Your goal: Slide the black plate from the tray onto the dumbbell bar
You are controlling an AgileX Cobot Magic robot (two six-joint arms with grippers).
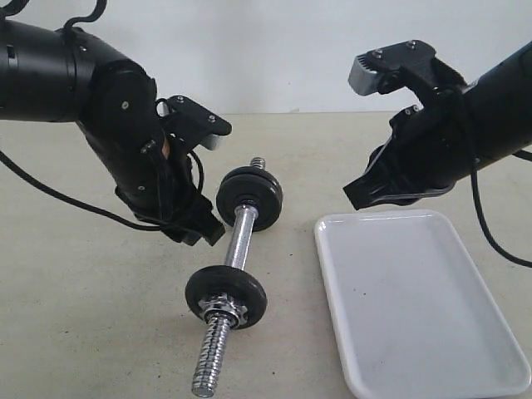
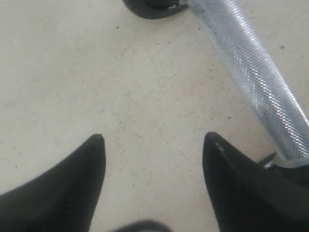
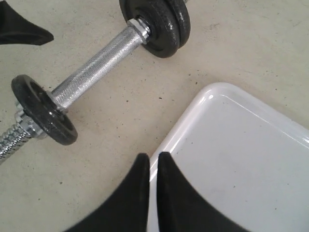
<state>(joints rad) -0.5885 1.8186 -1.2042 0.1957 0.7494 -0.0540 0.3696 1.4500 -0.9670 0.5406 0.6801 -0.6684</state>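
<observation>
Left hand (image 2: 154, 137) gapes empty beside the dumbbell bar (image 1: 241, 237), right hand (image 3: 153, 155) pinched shut, empty

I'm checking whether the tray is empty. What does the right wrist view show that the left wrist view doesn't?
Only the right wrist view: the white tray, bare where visible, a threaded end, the shut right gripper. Only the left wrist view: tabletop between the fingers of the open left gripper. Both: the knurled middle of the dumbbell bar and a black disc.
</observation>
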